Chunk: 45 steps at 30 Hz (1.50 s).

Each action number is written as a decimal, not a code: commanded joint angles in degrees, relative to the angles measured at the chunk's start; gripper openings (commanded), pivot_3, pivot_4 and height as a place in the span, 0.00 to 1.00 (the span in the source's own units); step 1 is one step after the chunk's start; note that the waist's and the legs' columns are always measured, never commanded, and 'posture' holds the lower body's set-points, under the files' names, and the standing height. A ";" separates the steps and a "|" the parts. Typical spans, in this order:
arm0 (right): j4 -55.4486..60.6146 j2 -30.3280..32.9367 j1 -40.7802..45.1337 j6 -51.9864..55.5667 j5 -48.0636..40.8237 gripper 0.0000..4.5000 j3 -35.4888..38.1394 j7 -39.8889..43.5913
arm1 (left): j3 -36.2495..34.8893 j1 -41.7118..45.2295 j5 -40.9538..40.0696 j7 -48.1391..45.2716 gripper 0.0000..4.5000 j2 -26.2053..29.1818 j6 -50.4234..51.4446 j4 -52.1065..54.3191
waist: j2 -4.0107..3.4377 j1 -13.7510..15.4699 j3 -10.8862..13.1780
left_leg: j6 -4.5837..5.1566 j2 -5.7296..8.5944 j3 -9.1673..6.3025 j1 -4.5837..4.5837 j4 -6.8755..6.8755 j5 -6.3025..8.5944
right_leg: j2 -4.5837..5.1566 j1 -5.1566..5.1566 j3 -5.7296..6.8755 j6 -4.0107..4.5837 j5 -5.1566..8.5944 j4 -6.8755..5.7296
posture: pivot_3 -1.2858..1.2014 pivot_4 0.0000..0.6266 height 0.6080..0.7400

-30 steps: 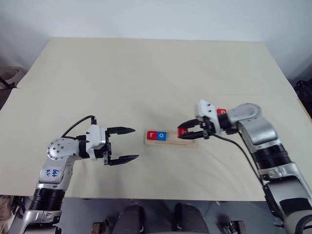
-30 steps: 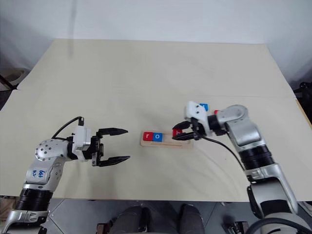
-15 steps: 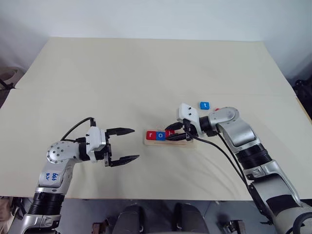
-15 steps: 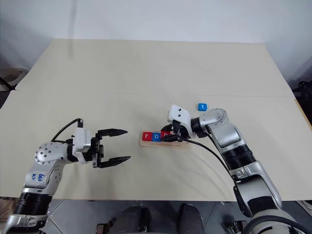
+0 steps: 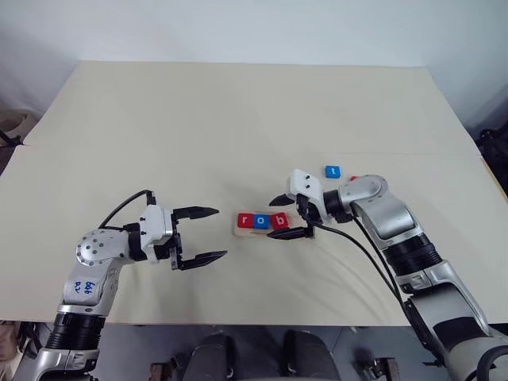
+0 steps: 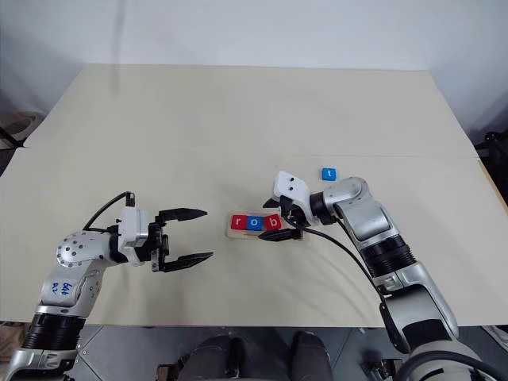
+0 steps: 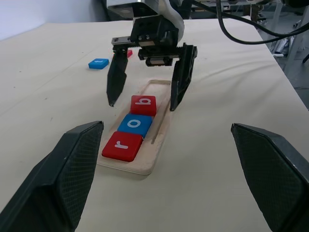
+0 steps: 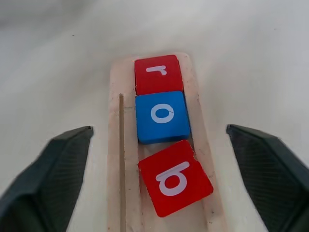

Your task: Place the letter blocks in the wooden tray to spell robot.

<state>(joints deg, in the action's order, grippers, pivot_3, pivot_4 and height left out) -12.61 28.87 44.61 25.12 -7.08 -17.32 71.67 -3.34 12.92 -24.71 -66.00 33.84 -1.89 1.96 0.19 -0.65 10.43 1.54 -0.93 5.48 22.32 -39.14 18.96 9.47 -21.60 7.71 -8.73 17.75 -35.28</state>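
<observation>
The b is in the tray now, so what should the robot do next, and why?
Probably close the right gripper again and push the b straight before going for the next letter. Its fingers stand open on either side of the red b block, which lies a bit crooked in the wooden tray after the red r and blue o. The blue t block waits on the table, but an o comes first.

The right gripper [image 5: 288,217], closed a second ago on the flat red tile with a white letter b [image 8: 175,178], now stands over the long pale wooden tray [image 8: 116,145] with its fingers spread, and this tile lies slightly crooked beside the blue tile with a white o [image 8: 161,116].
</observation>
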 commanded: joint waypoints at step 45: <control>6.69 4.36 -4.78 0.56 -4.34 0.01 6.08 -5.64 | 0.41 1.41 -0.52 -0.36 1.00 -0.68 -1.61 -0.54 | 0.00 0.38 0.00 | 0.00 0.01 0.04 -0.03 0.00 0.00 | 0.02 0.02 -0.03 0.00 0.00 0.01 | 0.52 0.24 1.00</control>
<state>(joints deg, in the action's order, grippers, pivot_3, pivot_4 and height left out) -5.78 33.42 38.67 27.07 -10.92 -13.33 67.20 -2.25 14.68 -24.69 -66.38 33.34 -2.65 1.24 0.19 -0.27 10.43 1.54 -0.93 5.51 22.28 -39.14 18.96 9.48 -21.59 7.68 -8.73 17.75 -35.27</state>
